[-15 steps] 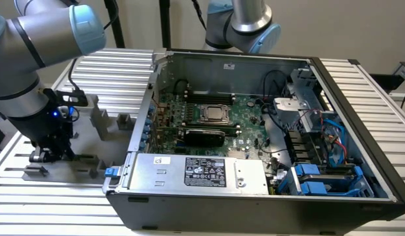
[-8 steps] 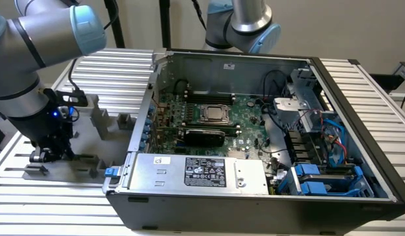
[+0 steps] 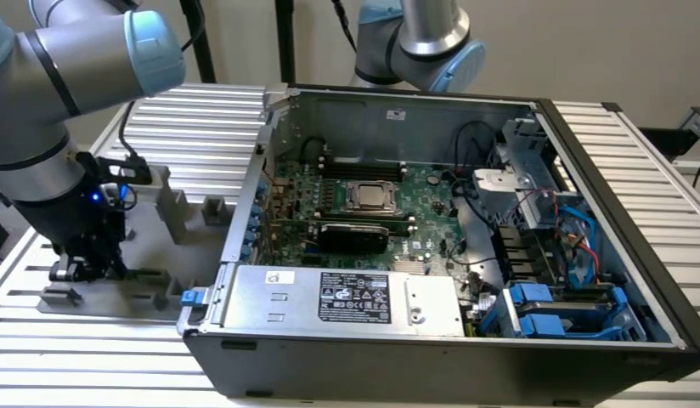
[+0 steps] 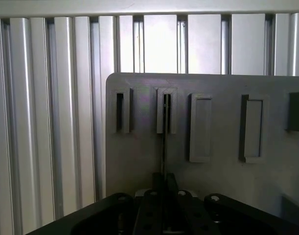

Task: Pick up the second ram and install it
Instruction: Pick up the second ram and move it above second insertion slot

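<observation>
The second ram (image 4: 164,139) shows edge-on in the wrist view as a thin dark strip standing in a slot of the gray fixture (image 4: 139,147). My gripper (image 4: 164,180) is shut on its near end, with the dark fingers pressed against both faces. In the exterior view my gripper (image 3: 84,268) is low over the gray fixture (image 3: 157,285) at the exterior view's left, beside the open computer case (image 3: 327,302). The arm hides the stick there.
Inside the case lies the green motherboard (image 3: 424,191) with a processor socket (image 3: 370,196). A second arm (image 3: 424,42) stands behind the case. The fixture has other slot blocks (image 4: 200,127) beside the held stick. A ribbed aluminium table (image 3: 101,357) carries everything.
</observation>
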Robot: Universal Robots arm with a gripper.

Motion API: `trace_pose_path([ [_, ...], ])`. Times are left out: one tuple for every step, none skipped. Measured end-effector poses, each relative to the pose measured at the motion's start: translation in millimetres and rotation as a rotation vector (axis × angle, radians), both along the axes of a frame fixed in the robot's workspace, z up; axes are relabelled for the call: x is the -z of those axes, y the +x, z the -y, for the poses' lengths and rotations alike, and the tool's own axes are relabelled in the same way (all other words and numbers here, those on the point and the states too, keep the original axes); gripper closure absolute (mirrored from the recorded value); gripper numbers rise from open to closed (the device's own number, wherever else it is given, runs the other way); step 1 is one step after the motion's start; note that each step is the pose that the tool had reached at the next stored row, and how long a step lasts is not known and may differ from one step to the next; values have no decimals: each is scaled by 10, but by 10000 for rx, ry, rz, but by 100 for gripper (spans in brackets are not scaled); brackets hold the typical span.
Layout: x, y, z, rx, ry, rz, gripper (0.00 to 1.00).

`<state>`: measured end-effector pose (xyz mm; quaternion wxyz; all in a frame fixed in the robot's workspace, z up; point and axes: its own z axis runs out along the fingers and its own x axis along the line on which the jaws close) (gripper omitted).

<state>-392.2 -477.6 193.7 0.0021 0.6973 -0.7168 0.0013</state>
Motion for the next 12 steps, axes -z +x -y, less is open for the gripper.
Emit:
trace_pose_path([
  [-1,0,0,0,-3,-1,86],
  [-1,-1,-1,0,-4,-2,86],
  [-1,-1,-1,1,-4,-2,86],
  [-1,-1,-2,1,-4,-2,86],
  [-1,-1,-2,1,-3,-1,86],
  [-1,-1,-2,-3,-3,0,86],
  [-1,-1,-4,-15,-4,3,86],
  [-1,-1,-6,-44,-3,9,86],
  [-1,-1,-9,-107,-3,17,86],
  [-1,-1,-10,-171,-4,21,86],
  [-1,-1,-13,-228,-3,29,86],
  [-1,-1,-17,-285,-2,35,86],
])
